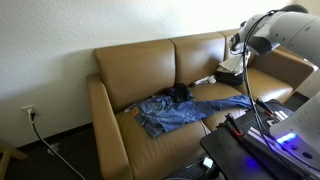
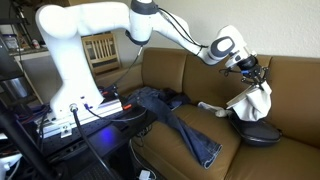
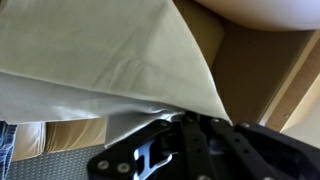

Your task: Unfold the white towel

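White towel point(image 2: 257, 103) hangs from the hand point(image 2: 249, 70) above one end of the sofa seat, bunched and partly folded, with its lower edge draping onto a dark round object point(image 2: 260, 133) on the cushion. Whether that object is hollow or holds anything cannot be told from these views.

The hand is pinching the top of the towel. In the wrist view the cloth point(image 3: 100, 60) fills the upper part of the picture, running in creased layers down to the black fingers point(image 3: 150, 160) at the bottom edge.

The sofa point(image 2: 300, 90) is tan leather. In both exterior views a pair of blue jeans point(image 2: 185, 125) lies spread along the seat, its legs stretched towards the front edge. A small dark item point(image 2: 178, 97) rests at the waist end of the jeans, touching them. A narrow white strip point(image 2: 208, 106) lies on the seat between the jeans and the dark round object; whether it belongs to the towel cannot be told.

The white arm point(image 2: 90, 30) rises from a dark table point(image 2: 60, 125) in front of the sofa, with cables across its top. In an exterior view the hand point(image 1: 243, 58) is over the far end of the sofa point(image 1: 140, 65), well apart from the jeans point(image 1: 185, 112)
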`<state>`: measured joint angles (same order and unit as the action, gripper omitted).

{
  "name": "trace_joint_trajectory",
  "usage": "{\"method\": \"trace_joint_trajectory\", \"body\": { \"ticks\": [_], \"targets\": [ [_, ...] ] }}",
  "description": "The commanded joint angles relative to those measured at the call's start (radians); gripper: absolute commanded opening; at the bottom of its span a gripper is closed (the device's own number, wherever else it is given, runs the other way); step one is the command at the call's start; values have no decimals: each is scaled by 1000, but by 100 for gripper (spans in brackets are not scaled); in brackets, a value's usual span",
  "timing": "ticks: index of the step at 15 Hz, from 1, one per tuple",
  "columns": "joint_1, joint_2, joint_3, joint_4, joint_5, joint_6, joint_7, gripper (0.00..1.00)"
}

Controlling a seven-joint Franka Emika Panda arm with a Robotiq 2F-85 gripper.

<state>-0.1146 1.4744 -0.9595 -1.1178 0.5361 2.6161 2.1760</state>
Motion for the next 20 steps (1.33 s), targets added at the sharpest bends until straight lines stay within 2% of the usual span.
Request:
{"method": "trace_joint_trajectory", "body": {
  "ticks": [1, 2, 3, 4, 6, 7, 8, 11, 12, 14, 19, 20],
  "targets": [
    [60, 0, -98, -61, -84, -74, 228, 1],
    [67, 0, -111, -55, -153, -114, 308, 1],
    [33, 0, -68, -30, -86, -67, 193, 1],
    [38, -1, -74, -31, -102, -78, 222, 5],
    [39, 1, -69, -31, -99, -77, 216, 5],
    [77, 1, -69, -91, -104, -33, 247, 1],
    [113, 2, -45, -163, -152, 32, 358, 1],
    [127, 4, -35, -184, -228, 41, 595, 1],
    [204, 6, -127, -299, -34, 63, 472, 1],
    [227, 10, -166, -343, 47, 79, 431, 1],
    [266, 6, -257, -430, 114, 112, 427, 1],
    [259, 5, -252, -413, 71, 101, 427, 1]
  ]
}}
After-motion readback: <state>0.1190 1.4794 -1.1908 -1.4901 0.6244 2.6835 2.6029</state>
